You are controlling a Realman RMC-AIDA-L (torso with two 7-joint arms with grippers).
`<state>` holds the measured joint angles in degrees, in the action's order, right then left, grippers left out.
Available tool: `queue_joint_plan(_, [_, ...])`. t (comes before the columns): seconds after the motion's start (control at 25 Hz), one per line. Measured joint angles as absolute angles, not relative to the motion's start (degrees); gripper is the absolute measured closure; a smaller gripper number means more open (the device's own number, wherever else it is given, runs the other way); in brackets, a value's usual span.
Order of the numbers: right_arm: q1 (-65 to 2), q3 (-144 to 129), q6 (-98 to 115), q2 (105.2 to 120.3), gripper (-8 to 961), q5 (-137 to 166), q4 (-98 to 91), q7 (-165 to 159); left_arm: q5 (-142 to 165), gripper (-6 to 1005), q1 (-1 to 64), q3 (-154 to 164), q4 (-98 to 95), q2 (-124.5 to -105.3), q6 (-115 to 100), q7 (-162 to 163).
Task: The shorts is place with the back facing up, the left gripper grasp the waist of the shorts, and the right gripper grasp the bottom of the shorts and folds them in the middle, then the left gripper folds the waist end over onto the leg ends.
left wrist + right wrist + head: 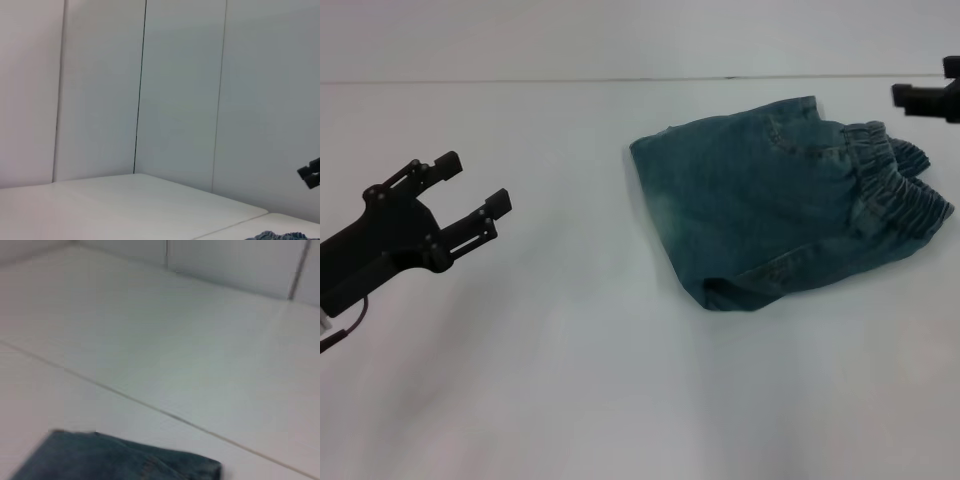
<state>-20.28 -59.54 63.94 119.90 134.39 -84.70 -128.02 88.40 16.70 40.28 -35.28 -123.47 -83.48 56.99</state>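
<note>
The blue denim shorts [770, 205] lie folded on the white table [570, 380], right of centre, with the gathered elastic waist [880, 165] at their right end. A strip of the shorts [275, 235] shows in the left wrist view, and one denim edge [125, 460] in the right wrist view. My left gripper [475, 182] hovers open and empty at the left, well apart from the shorts. My right gripper [925, 97] shows only as a black tip at the far right edge, beyond the waist; it also appears as a dark shape [311, 175] in the left wrist view.
White wall panels [175, 100] rise behind the table's far edge. A seam [150, 405] runs across the table surface beyond the shorts. Bare tabletop lies between my left gripper and the shorts.
</note>
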Motion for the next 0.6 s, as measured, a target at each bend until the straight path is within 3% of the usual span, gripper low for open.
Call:
queue_joint_plan(0.28, [-13.6, -60.8, 64.3, 120.23, 195, 102.8, -73.2, -104.5, 88.7, 199, 15.7, 37.8, -35.1, -123.45, -84.2, 55.8])
queue_joint_plan(0.48, [-16.2, -60.8, 70.8, 119.89, 7, 77.2, -39.7, -65.4, 88.7, 205, 13.5, 36.8, -34.6, -123.79, -84.9, 52.2])
queue_joint_plan(0.6, [-17.3, -60.8, 73.4, 119.78, 7, 75.1, -31.8, -56.9, 90.0, 213, 12.3, 36.2, -34.6, -123.12, -86.4, 52.7])
